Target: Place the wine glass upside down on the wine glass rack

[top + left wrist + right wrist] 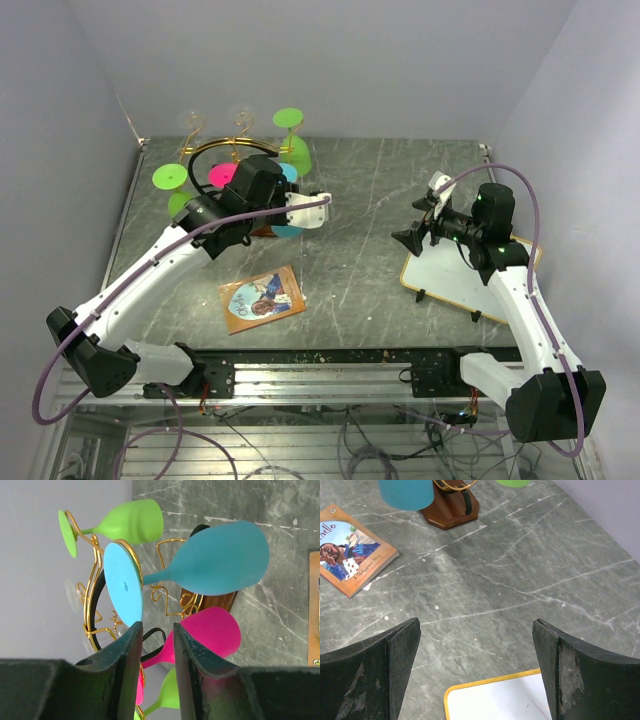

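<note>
blue glass [215, 560] is hung foot-up on the rack [220, 601], stem vertical, just ahead of the left pincer [157, 627]; jaws are seen slightly parted, nothing pinched; right pincer [475, 625] is spread wide, well apart

From above, the left arm [150, 270] covers most of the wine glass rack [235, 150] with its wrist, so we see only the ring and back scrolls. The blue glass [288, 230] shows as a sliver beneath the white mount. Two clear glasses [192, 125] at the back are too faint for us to make out. In the left wrist view, the left gripper [157, 627] hides part of the bowl of the pink glass [210, 630], and the bottom edge cuts off the lower green glass [167, 695]. In the right wrist view, the top edge crops the blue glass and leaves the rack's wooden base and some of its gold wire and black band. There the book [352, 547] runs off the left edge and the whiteboard [495, 700] off the bottom.
</note>
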You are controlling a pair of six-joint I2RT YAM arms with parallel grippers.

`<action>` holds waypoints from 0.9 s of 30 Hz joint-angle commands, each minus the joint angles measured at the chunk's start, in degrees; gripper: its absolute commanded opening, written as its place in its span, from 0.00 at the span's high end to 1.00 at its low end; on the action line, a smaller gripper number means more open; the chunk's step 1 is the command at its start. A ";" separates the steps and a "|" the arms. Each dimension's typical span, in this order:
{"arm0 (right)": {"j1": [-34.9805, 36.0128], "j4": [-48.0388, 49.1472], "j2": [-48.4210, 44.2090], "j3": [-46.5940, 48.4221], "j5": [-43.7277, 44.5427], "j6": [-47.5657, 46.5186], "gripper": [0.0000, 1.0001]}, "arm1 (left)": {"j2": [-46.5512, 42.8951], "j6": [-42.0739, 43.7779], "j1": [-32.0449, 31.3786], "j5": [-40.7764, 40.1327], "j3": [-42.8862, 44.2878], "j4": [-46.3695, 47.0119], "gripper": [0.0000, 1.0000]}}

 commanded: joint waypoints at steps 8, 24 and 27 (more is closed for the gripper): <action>-0.89 1.47 -0.05 -0.81 0.70 -0.88 0.06 | -3.39 -2.61 1.66 2.61 0.69 -2.22 0.50; -2.76 3.46 0.66 -0.53 6.70 2.60 0.04 | -10.38 -16.06 12.56 13.63 -0.35 0.29 0.00; -3.34 1.38 2.79 1.71 11.68 2.51 0.03 | -11.93 -21.83 15.40 12.11 -0.87 3.10 0.00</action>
